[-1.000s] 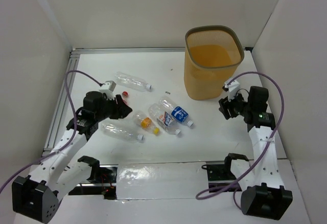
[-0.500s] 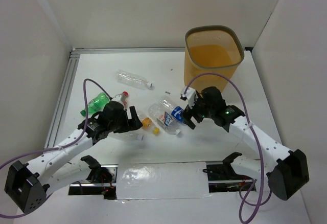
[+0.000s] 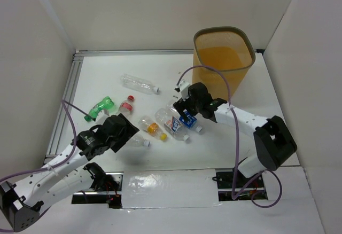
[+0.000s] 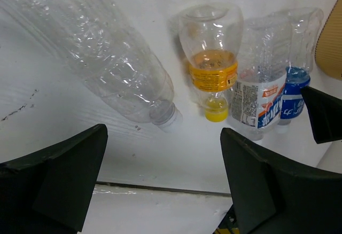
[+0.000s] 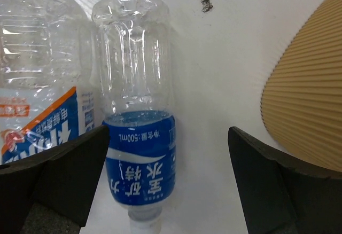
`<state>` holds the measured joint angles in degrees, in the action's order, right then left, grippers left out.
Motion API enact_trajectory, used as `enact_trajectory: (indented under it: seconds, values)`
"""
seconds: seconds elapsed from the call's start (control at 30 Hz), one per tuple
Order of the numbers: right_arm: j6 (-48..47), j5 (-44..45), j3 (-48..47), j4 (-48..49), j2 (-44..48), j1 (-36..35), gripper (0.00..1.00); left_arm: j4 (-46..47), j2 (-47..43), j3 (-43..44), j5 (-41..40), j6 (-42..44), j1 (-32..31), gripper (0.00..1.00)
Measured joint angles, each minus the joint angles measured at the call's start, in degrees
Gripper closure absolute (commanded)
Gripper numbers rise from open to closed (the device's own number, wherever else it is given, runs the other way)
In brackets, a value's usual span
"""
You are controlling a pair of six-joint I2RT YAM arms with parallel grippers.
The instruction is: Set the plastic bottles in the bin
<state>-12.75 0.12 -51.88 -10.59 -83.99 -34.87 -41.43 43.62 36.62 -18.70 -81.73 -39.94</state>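
Your right jaws hang spread over the blue-label bottle point(image 5: 138, 154), lying on the counter point(image 3: 107, 68) at the bin's point(image 3: 222, 79) 7 o'clock. Your left jaws gape beside a clear unlabelled bottle point(image 4: 101, 57).

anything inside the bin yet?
No bottle shows inside the bin: the top view sees only its orange walls and floor. The near wall hides the inner strip right behind it, so that part is unchecked.

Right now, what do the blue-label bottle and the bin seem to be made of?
The blue-label bottle: thin clear plastic, glossy, with a creased, dented body. The bin: looks like fine yellow-orange mesh, matte, finely ribbed in the right wrist view; metal or plastic, I cannot tell.
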Motion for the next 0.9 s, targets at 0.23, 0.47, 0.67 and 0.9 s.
enact_trajectory:
  seconds: [0.23,0.47,0.67,0.9]
  values:
    - [0.11,-0.96,-1.51,1.07,-6.54,-0.24,0.02,-1.99,1.81,-0.61,-1.03,-6.8,-0.02,0.0]
    - [-0.68,-4.37,-3.41,1.7,-13.35,0.33,0.16,-1.88,5.4,-0.61,-1.07,-8.46,-0.02,0.0]
    - [-1.84,-7.56,-5.95,1.6,-16.33,2.16,0.48,-1.88,5.46,-0.61,-1.07,-8.48,-0.02,0.0]
    - [-3.76,-10.51,-15.89,-2.03,-16.35,2.84,0.54,-1.9,5.44,-0.7,-1.11,-8.5,-0.02,0.0]
